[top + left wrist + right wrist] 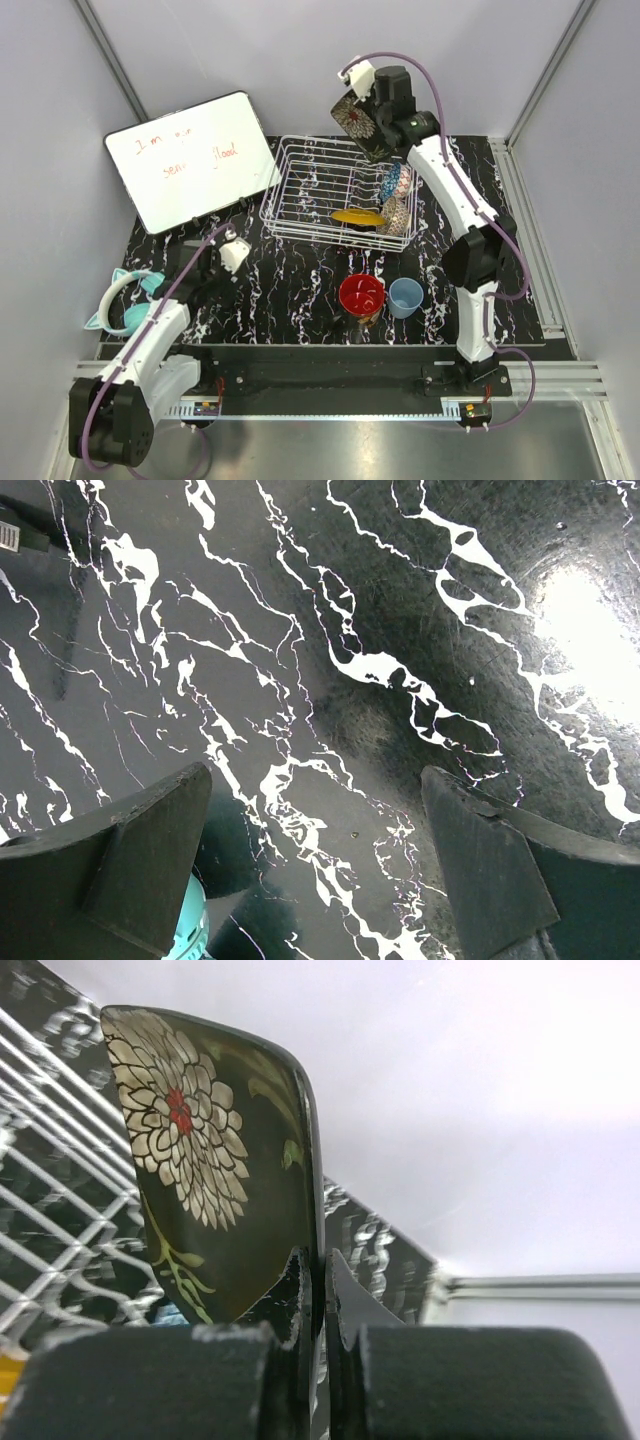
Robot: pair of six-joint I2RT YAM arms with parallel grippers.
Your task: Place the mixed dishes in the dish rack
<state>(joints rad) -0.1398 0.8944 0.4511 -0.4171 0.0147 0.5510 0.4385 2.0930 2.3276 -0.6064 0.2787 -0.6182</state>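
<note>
**Flowered dish held on edge over the rack's far right corner**

The right pincer (322, 1282) is pinched tight on the lower edge of the floral dish (210, 1160). In the wrist view the dish stands upright from the fingers, its long side pointing away from them and its painted face turned toward the camera.

From above, the dish hangs over the far right corner of the dish rack (300, 150). The open slots lie below it, toward the near and left side. The coming move probably turns on that relation: the dish has to go down edge-first between the dividers, not flat.

A yellow plate (358, 216) and a blue patterned bowl (393, 182) already sit in the right part of the rack, so free room looks greater to the left.

The left pincer (315, 850) is spread wide and holds nothing, hanging over bare table (380, 600) near the headphones (125, 305), well apart from the rack. A red bowl (361, 294) and a pale blue cup (405, 297) wait on the table in front of the rack, nearer the right arm.
</note>
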